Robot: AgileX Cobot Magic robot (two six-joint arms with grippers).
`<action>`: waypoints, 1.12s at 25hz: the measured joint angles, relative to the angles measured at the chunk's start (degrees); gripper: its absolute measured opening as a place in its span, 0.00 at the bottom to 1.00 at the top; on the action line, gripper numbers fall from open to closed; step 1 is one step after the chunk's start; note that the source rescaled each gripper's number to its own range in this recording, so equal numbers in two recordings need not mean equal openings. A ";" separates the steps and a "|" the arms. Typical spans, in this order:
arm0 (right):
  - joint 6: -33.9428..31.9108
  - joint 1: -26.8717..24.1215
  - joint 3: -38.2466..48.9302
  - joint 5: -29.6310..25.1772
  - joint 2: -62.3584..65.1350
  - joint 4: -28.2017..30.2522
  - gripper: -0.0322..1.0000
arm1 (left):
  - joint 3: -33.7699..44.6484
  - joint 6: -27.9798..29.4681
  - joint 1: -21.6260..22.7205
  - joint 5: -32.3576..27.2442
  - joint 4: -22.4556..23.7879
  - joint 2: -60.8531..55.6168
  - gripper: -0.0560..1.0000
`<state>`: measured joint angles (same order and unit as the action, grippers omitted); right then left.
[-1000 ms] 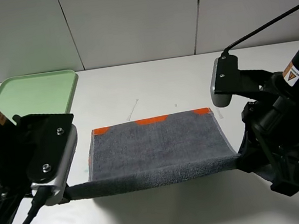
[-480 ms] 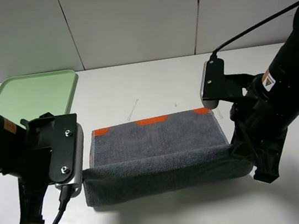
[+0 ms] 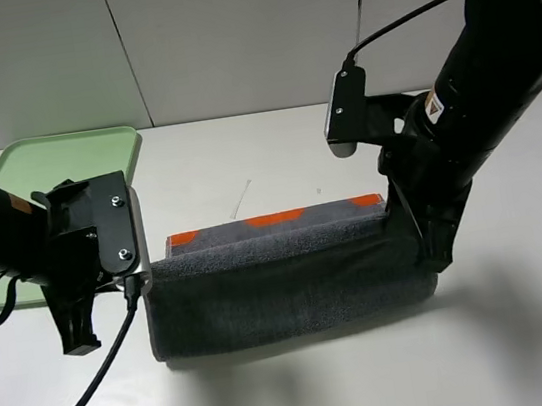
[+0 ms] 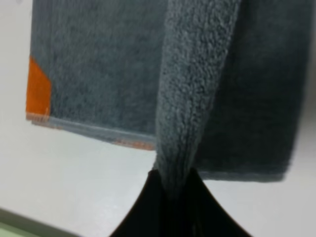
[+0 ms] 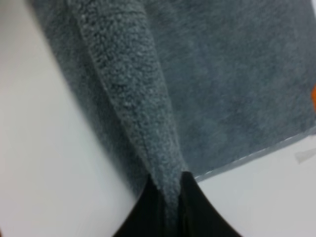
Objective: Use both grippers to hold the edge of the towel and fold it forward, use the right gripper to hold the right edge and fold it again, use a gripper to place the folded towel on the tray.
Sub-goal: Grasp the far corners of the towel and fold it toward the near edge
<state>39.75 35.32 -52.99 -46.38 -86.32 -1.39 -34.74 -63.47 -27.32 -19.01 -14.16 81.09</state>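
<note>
The limp terry towel (image 3: 284, 297) is clamped at its corners by the left gripper (image 4: 174, 190) and right gripper (image 5: 170, 192), sagging between them.

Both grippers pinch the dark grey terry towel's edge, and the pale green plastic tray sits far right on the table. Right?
No: the exterior high view shows the pale green plastic tray far left. Left gripper and right gripper do pinch the dark grey terry towel.
</note>
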 joint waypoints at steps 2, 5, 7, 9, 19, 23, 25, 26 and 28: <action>0.00 0.00 -0.90 0.40 -1.32 0.43 0.03 | 0.00 0.00 0.19 2.04 -0.06 1.73 0.05; 0.00 0.00 -1.70 1.47 -3.16 1.39 0.03 | 0.00 -0.12 0.19 4.90 -0.06 4.16 0.05; 0.00 0.00 -1.97 2.25 -4.13 2.03 0.03 | 0.00 -0.12 0.19 6.64 -0.06 5.53 0.05; 0.00 0.00 -2.24 3.16 -5.13 2.69 0.03 | 0.00 -0.12 0.19 8.65 0.09 6.59 0.05; 0.00 0.00 -6.10 4.59 -9.98 5.22 0.03 | -0.74 -0.17 0.67 13.35 0.32 10.28 0.05; 0.00 0.00 -7.53 4.59 -11.94 5.94 0.03 | -2.77 -0.17 0.96 14.61 0.37 12.03 0.05; 0.00 0.00 -7.77 5.45 -12.58 6.13 0.03 | -3.92 -0.17 1.55 14.83 0.37 13.31 0.05; 0.00 0.00 -7.81 5.81 -12.85 6.27 0.03 | -4.54 -0.17 1.81 14.83 0.37 13.97 0.05; 0.00 0.00 -7.81 5.94 -13.33 6.45 0.03 | -5.37 -0.17 2.16 15.02 0.37 15.52 0.05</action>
<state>39.75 35.32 -60.80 -40.44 -99.65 5.06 -40.12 -63.64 -25.16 -3.98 -13.79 96.61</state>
